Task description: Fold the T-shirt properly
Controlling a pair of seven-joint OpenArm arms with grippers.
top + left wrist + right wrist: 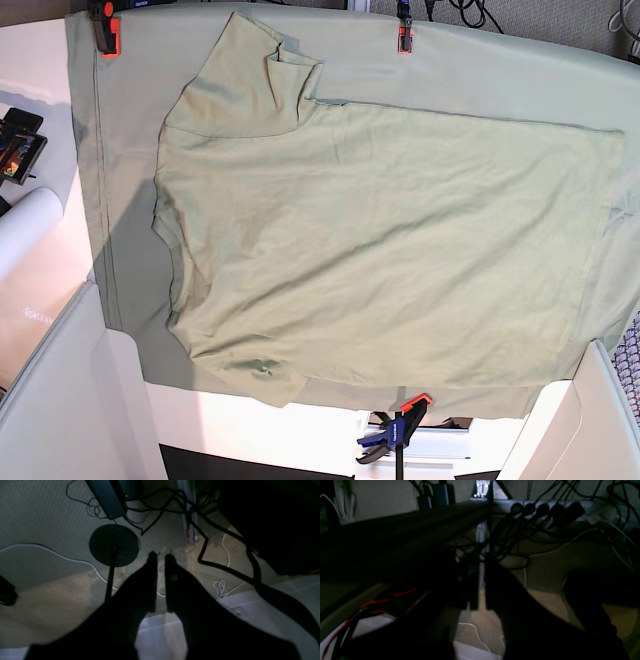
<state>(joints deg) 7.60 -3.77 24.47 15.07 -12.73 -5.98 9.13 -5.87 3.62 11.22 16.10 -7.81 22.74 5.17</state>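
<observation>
Base view, L to R: your T-shirt point(380, 240) lies spread flat on the grey-green cloth point(120, 150) covering the surface, long axis running across the frame. Neck end and sleeves sit at frame left; one sleeve point(250, 70) angles toward the top edge, the other point(255, 370) toward the bottom edge. The straight hem point(600, 240) closes the shirt at frame right, so the garment points left, collar-first. Orange clamps point(105, 30) pin the cloth along the top edge, w/ another orange-and-blue clamp point(395, 435) at the bottom edge. Neither arm shows in this view.

Left wrist view: your left claw point(161, 555) hangs over carpet, fingers nearly together w/ a thin gap, gripping nothing. A round black base point(113, 545) and loose cables point(212, 557) lie on the floor beyond it.

Right wrist view: dim. Your right claw point(480, 562) reads as fingers drawn close, nothing between them, near a dark frame rail point(407, 522) and a plug strip point(545, 508). No shirt in either wrist view.
</observation>
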